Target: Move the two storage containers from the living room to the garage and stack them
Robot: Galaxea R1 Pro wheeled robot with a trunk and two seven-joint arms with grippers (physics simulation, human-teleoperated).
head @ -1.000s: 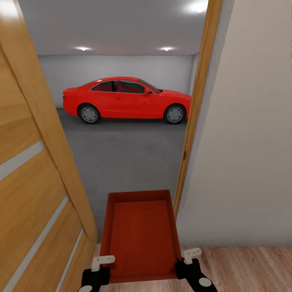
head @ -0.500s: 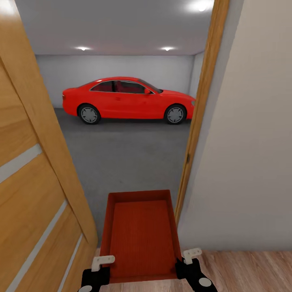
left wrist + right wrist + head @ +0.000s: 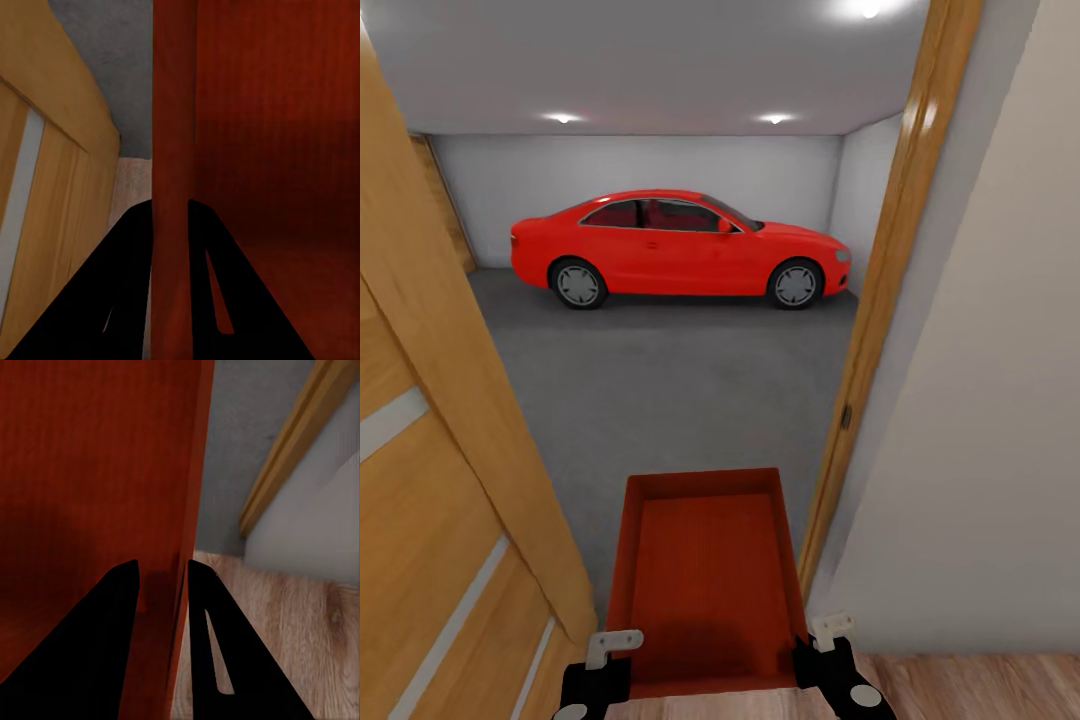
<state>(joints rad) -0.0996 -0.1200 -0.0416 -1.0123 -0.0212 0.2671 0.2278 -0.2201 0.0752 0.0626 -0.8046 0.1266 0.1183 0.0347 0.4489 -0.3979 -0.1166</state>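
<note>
- Head view puts me at the doorway into the garage (image 3: 660,170), carrying one storage container (image 3: 705,580) ahead of me between both arms.
- My left gripper (image 3: 603,655) has its jaws closed down on the container's left wall; in the left wrist view the two dark fingers (image 3: 217,300) sit on either side of that thin red wall, pinching it.
- My right gripper (image 3: 830,650) does the same on the right wall, and the right wrist view shows one finger inside the bin and one outside, shut onto the rim.
- Beyond the jaws, the container's far end hangs over the dark concrete floor (image 3: 670,400), while its near end, between the grippers, sits over the wood planks (image 3: 960,690) of the room I am leaving.
- Outboard of my left jaws stands the open wooden door (image 3: 450,500); outboard of my right jaws the door frame (image 3: 880,330) runs close beside the bin.
- I judge this the transport step for the first bin, with placing and stacking not yet done.
- Next move, as I see it: drive straight through, keeping the bin off the frame, then lower it onto open concrete short of the red car (image 3: 675,250).
- No brand, label or writing is readable anywhere, and I cannot make out a plate or badge on the car.
</note>
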